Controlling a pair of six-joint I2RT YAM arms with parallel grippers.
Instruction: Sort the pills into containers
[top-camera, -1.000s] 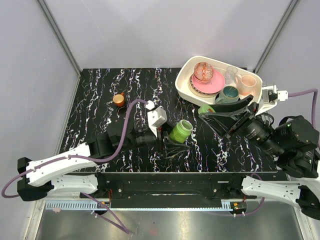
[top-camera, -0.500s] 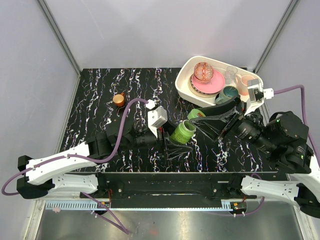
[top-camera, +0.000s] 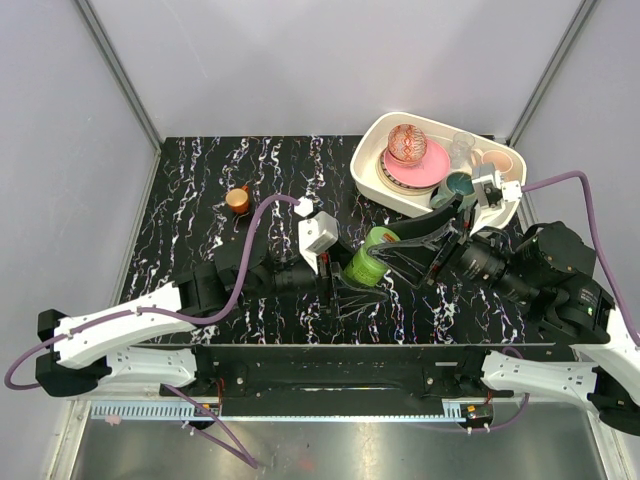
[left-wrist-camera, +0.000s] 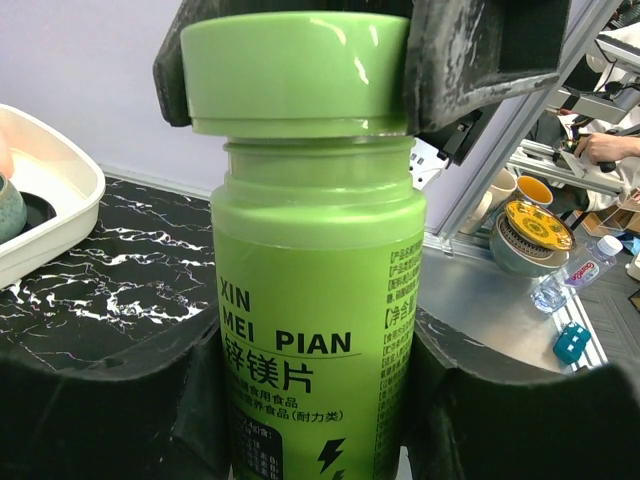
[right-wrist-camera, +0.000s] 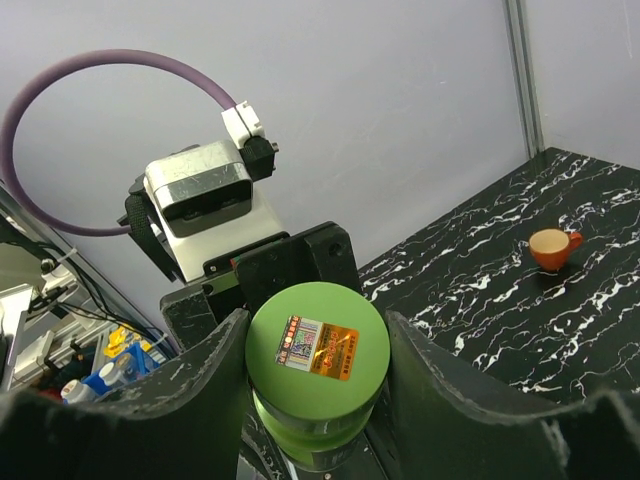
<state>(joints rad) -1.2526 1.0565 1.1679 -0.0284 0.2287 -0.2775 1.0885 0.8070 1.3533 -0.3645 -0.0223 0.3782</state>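
Gripping green bottle (left-wrist-camera: 315, 300) round its body with left gripper (left-wrist-camera: 315, 425), at middle of table (top-camera: 200, 180). Pinching its cap (right-wrist-camera: 300, 385) tight with right gripper (right-wrist-camera: 316, 340). Showing printed label only from left wrist, sticker on cap top from right wrist and top external. Cannot make out pill box in any view.

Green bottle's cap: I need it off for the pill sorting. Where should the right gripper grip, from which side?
Grip the cap by its round side wall, coming end-on, in line with the bottle; the left gripper holds the body, leaving only that end free.
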